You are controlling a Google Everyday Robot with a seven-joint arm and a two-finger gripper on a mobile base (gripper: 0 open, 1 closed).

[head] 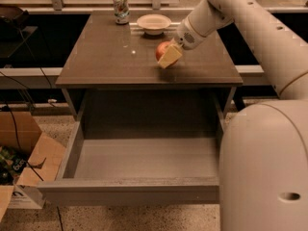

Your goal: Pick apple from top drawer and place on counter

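1 white arm point(250, 18) reaches in from the far right over the surface point(106, 57). The end effector point(167, 55) sits above the middle of the surface, slightly right of centre, opening at the apple point(161, 49). The red fruit sits against a tan finger pad point(171, 57) on its near-right side. Cannot tell whether the apple touches the surface or hangs just above it.

The top drawer point(130, 191) stands pulled out toward the near side, its flat floor in plain view. The apple is well apart from it, beyond the cabinet's front edge.

At the far edge of the surface:
- 1 pale bowl point(153, 22) lies just beyond the apple, not touching it.
- 1 can point(121, 7) stands to the bowl's left.

A cardboard box point(33, 162) sits on the ground, near left of the drawer. The robot body point(264, 167) fills the near right.
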